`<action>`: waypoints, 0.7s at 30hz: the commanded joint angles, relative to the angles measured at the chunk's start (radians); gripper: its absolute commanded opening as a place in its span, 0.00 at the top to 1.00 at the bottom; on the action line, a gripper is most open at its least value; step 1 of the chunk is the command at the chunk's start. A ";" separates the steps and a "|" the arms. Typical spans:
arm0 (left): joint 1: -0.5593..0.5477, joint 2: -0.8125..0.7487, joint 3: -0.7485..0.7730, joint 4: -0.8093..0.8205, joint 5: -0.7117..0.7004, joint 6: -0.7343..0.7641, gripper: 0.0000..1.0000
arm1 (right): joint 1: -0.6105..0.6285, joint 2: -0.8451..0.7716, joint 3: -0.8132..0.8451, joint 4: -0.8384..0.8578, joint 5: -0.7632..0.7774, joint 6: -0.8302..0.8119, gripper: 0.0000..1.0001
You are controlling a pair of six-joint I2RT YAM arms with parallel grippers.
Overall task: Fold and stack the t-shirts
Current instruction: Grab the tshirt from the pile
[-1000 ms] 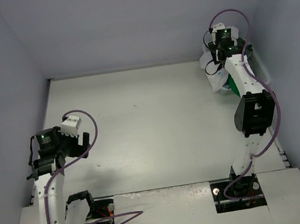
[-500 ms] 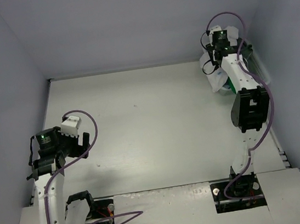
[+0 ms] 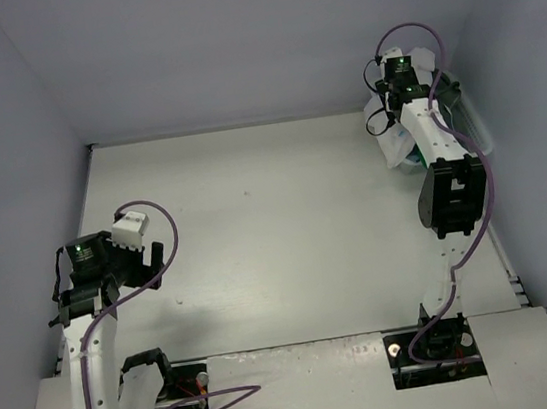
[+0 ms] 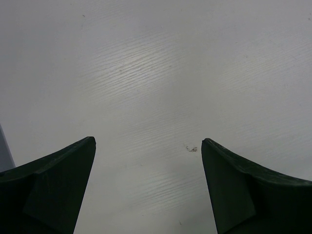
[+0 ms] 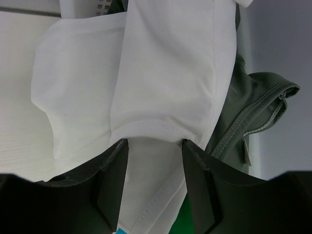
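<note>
A white t-shirt (image 5: 161, 73) fills the right wrist view, draped over a pile in the table's far right corner. A dark grey-green t-shirt (image 5: 248, 107) lies to its right. Under it show a patch of bright green cloth (image 5: 187, 219) and a sliver of teal-blue (image 5: 122, 231). My right gripper (image 5: 155, 144) is open over the pile, its fingertips at a fold of the white t-shirt, with flat white cloth showing in the gap. My left gripper (image 4: 148, 146) hangs wide open over bare table at the near left, holding nothing.
The pile sits in a white mesh basket (image 3: 475, 127) against the right wall. The right arm (image 3: 450, 191) stretches far back along that wall. Grey walls close in the white table (image 3: 275, 214) on three sides. A small dark speck (image 4: 191, 148) marks the table beneath the left gripper.
The right arm has reached a little farther back and left over the basket, bringing its gripper closer to the white t-shirt. The left arm has not moved.
</note>
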 commanded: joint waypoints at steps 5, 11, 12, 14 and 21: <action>0.008 0.008 0.022 0.020 0.009 0.020 0.17 | -0.005 -0.042 0.049 0.068 0.044 -0.013 0.55; 0.008 0.011 0.022 0.020 0.010 0.020 0.16 | -0.006 -0.069 0.043 0.070 0.050 -0.019 0.55; 0.008 0.010 0.022 0.020 0.010 0.020 0.17 | -0.006 -0.075 0.043 0.070 0.051 -0.021 0.55; 0.007 0.011 0.022 0.020 0.010 0.019 0.17 | -0.008 -0.079 0.044 0.070 0.054 -0.024 0.55; 0.008 0.010 0.022 0.020 0.010 0.020 0.17 | -0.022 -0.083 0.055 0.074 0.059 -0.038 0.55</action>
